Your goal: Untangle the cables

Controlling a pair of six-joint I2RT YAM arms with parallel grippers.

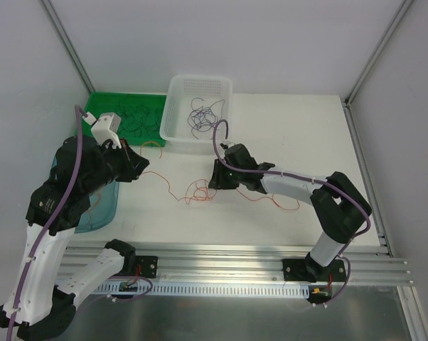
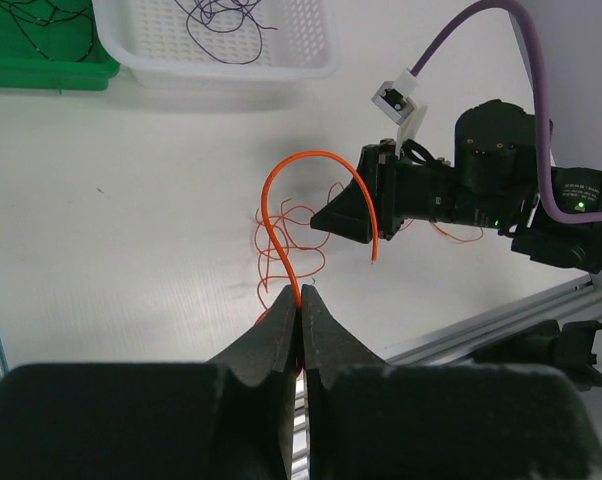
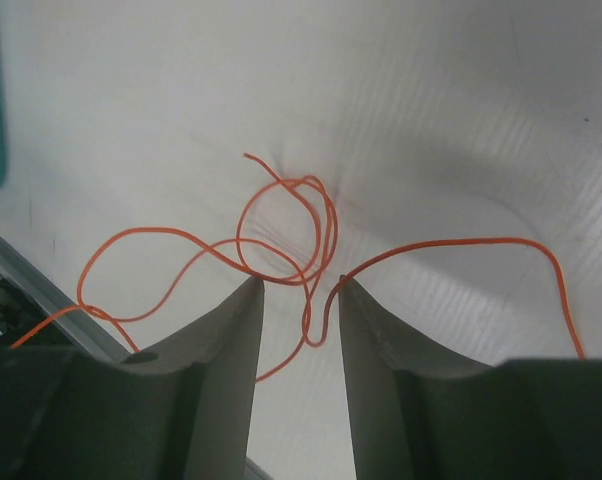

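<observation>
Across the white counter [image 1: 292,142], two arms reach in from the bottom of the top view: the left arm [image 1: 65,192] on the left side of the frame and the right arm [image 1: 306,188] on the right.

Three containers stand toward the upper left and the left edge. A green bin [image 1: 93,105] holds black cables [image 1: 134,117]. A white basket [image 1: 173,106] touching its right side holds dark purple cables [image 1: 203,117]. A teal tub [image 1: 107,206] lies half hidden under the left arm, so its contents cannot be made out.

Orange cables [image 1: 196,192] lie at the centre of the frame as a knot of loops. Their long axis runs left to right, with thin tails trailing toward each arm. They overlap too much to count.

The left jaws are pressed together on one orange cable [image 2: 311,153]. In the left wrist view it rises from the tips, arches to the right, and ends with its free end pointing down.

The right jaws stand partly apart over the knot. Orange strands cross the gap between them, and nothing is clamped.
</observation>
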